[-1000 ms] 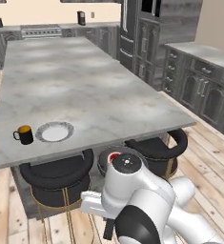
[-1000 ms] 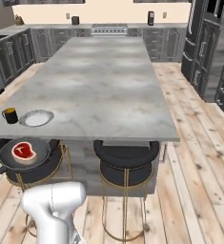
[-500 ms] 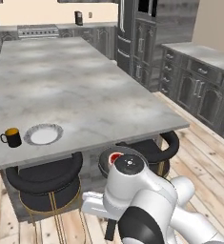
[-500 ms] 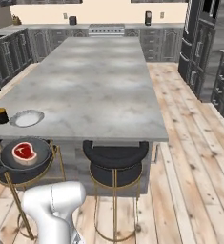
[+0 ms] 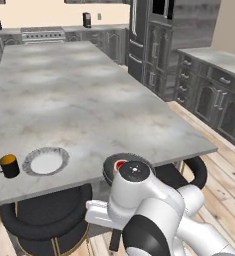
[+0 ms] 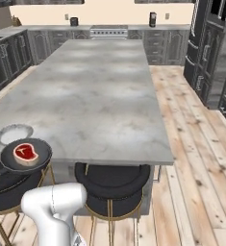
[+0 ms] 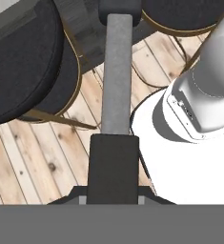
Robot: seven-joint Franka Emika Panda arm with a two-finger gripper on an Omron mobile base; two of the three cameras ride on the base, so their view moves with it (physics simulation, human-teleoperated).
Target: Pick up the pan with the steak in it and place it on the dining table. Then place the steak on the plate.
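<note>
1. The pan is up at table height at the near edge of the dining table, overlapping that edge by the near left corner in the right base view; whether it rests on the top or is held just off it cannot be told; its handle runs off the left frame edge there.
2. The steak lies flat inside the pan; in the left base view the arm's white joint covers most of the pan and only a red sliver of the steak shows.
3. The gripper is clamped on the pan handle, seen in the hand view; the handle runs straight away from the fingers; the pan bowl is cut off at the top of that view.
4. The plate sits near the table's near edge, left of the pan and close beside it, with a black mug just left of it; in the right base view the plate is partly hidden behind the pan and the mug is cut off at the frame edge.
5. The rest of the table top is bare stone with wide open room; black stools are tucked under the near edge.
6. No readable labels or writing.
</note>
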